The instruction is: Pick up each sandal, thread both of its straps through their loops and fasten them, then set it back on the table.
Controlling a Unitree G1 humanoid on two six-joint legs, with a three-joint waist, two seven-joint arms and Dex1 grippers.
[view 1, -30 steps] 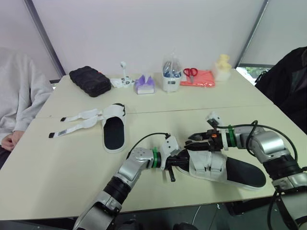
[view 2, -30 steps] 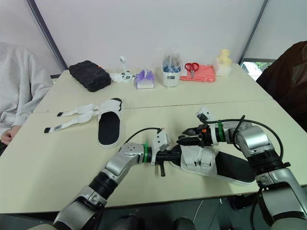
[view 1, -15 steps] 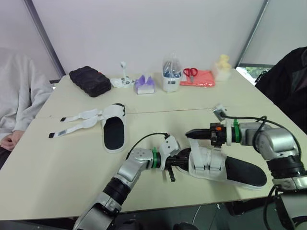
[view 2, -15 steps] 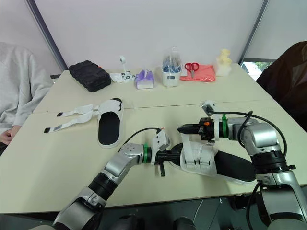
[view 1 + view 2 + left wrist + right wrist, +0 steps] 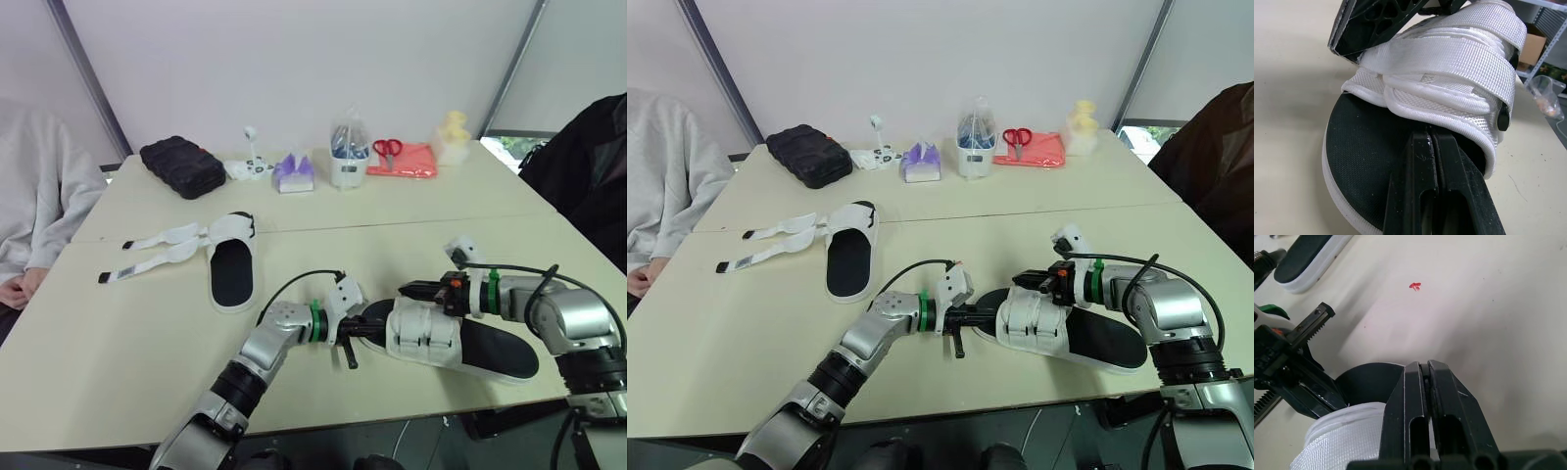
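Lying flat near the front edge of the table [image 5: 118, 333], on the robot's right side, the near sandal [image 5: 495, 351] is showing its black insole, and its 2 white straps [image 5: 423, 331] are sitting folded across the upper, side by side. The left gripper [image 5: 1431, 133] is meeting this sandal at one end. Its 2 black fingers are pressing together with nothing visible between them, their tips touching the rim of the white upper just above the insole. The right gripper [image 5: 406, 289] is pointing in from the opposite side, its fingers likewise together, tips at the top of the straps; whether they are touching the webbing I cannot tell.

The far sandal [image 5: 233, 269] is lying well apart on the robot's left half of the table, its loose straps [image 5: 157, 245] trailing open and flat toward the left edge. Along the back a black case [image 5: 183, 164], a white tub [image 5: 350, 166] and red-handled scissors [image 5: 388, 148] on a red cloth [image 5: 411, 162] are sitting in a row. A person's grey sleeve [image 5: 39, 206] is showing at the left, and a person in dark clothing [image 5: 588, 166] is sitting at the right.
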